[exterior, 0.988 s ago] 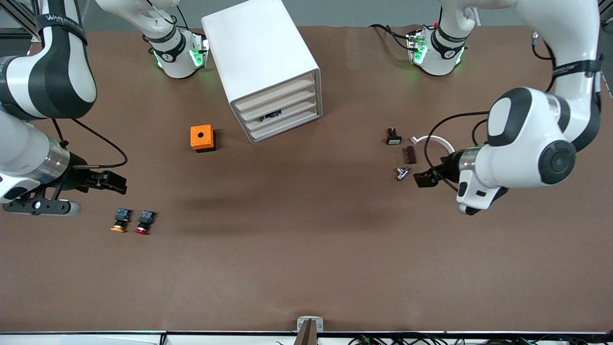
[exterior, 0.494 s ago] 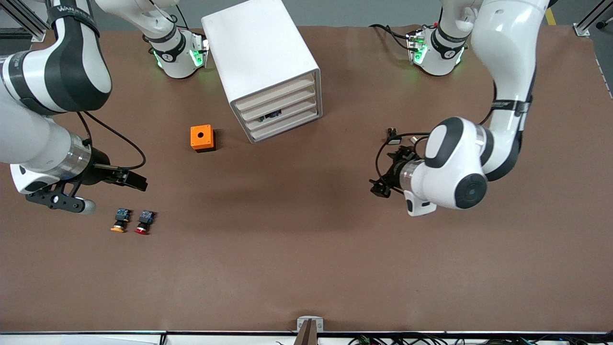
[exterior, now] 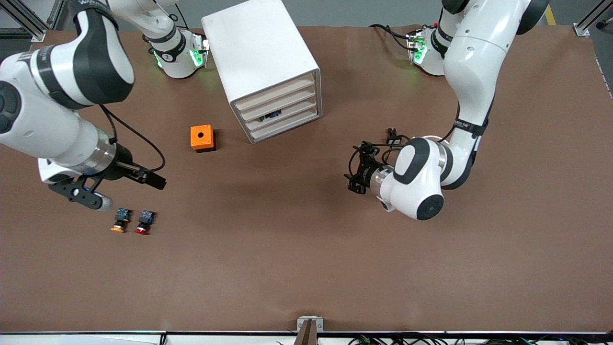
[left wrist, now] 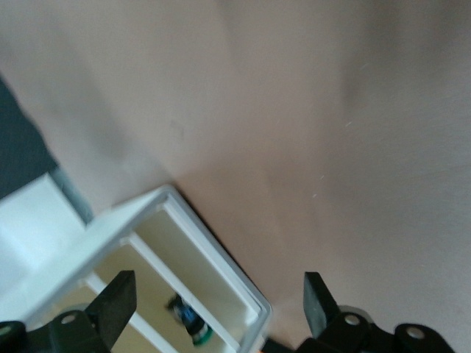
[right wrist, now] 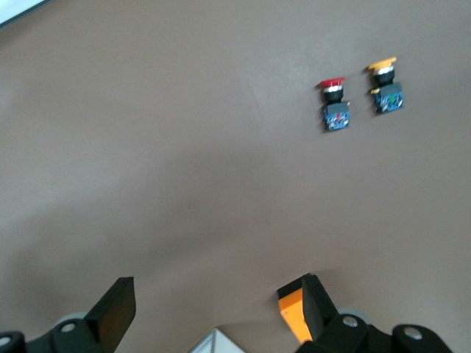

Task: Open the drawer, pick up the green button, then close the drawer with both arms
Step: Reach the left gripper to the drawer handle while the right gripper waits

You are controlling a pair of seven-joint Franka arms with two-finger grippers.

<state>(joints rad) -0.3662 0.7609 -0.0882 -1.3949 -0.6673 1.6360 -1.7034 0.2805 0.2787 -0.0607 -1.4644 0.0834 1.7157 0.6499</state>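
Observation:
The white cabinet (exterior: 261, 52) stands near the robots' bases, its three cream drawer fronts all pushed in. A dark shape (exterior: 270, 115) shows at the lower drawer (exterior: 294, 114). In the left wrist view the green-capped button (left wrist: 191, 325) lies inside the cabinet front (left wrist: 221, 268). My left gripper (exterior: 357, 176) (left wrist: 217, 301) hangs open and empty over bare table between the cabinet and some small parts. My right gripper (exterior: 155, 181) (right wrist: 213, 305) is open and empty over the table between the orange box and two loose buttons.
An orange box (exterior: 202, 138) (right wrist: 294, 315) sits beside the cabinet toward the right arm's end. An orange-capped button (exterior: 119, 221) (right wrist: 385, 87) and a red-capped button (exterior: 143, 222) (right wrist: 335, 103) lie nearer the camera. Small dark parts (exterior: 393, 137) lie by the left arm.
Both arms have swung inward toward the cabinet. The left gripper left the small parts; the right gripper moved over toward the orange box. Both stayed open.

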